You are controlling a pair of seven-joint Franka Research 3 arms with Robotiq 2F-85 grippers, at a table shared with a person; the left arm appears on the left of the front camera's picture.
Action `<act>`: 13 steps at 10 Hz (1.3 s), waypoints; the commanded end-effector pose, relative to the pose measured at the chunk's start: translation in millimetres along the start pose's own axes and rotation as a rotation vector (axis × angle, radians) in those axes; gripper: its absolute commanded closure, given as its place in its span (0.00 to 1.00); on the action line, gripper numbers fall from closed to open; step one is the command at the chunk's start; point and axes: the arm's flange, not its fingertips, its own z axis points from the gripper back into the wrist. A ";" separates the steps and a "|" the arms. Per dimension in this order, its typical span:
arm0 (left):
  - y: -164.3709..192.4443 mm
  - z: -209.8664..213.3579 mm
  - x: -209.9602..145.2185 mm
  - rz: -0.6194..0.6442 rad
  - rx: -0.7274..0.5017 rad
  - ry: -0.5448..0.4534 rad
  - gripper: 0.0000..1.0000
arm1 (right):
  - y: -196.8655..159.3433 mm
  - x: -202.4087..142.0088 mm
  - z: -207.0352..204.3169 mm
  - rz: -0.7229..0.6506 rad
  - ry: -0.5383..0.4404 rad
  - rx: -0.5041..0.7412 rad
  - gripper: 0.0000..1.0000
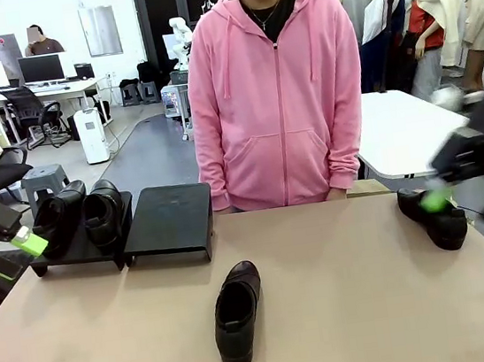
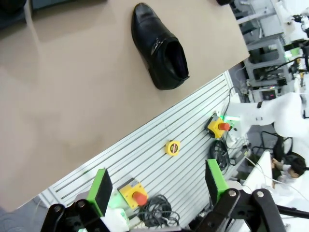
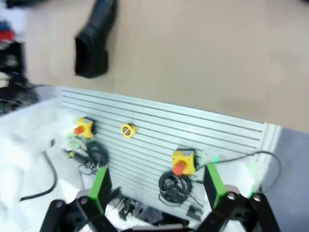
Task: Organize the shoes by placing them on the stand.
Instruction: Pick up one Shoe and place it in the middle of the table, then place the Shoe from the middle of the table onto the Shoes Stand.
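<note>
Sorting is half done: a pair [image 1: 82, 218] sits on the stand [image 1: 171, 219]; one shoe [image 1: 239, 313] lies mid desk [image 1: 357, 309], another shoe [image 1: 435, 220] beside my blurred right tool [image 1: 441, 198], apparently released and empty. My left tool [image 1: 13, 256] is released too.

- On the stand [image 1: 168, 216] we find the right platform bare.
- Two shoes [image 1: 104, 215] fill its left platform.
- One shoe [image 1: 239, 313] lies mid-table, a second shoe [image 1: 435, 220] by the right edge; we see bare table [image 1: 357, 309] between.
- A person [image 1: 275, 96] blocks the far side.
</note>
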 end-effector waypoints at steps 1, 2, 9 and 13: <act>-0.2 0.7 -0.4 -0.007 -0.016 0.002 0.00 | -67.5 -4.6 33.3 -0.045 -0.064 0.164 0.00; -0.2 0.7 -0.4 -0.007 -0.016 0.002 0.00 | -82.4 -10.1 31.2 -0.083 -0.145 0.225 0.00; -0.2 0.7 -0.4 -0.007 -0.016 0.002 0.00 | -104.8 -18.1 40.6 -0.148 -0.195 0.227 0.00; -0.2 0.7 -0.4 -0.007 -0.016 0.002 0.00 | -104.8 -18.1 40.6 -0.148 -0.195 0.227 0.00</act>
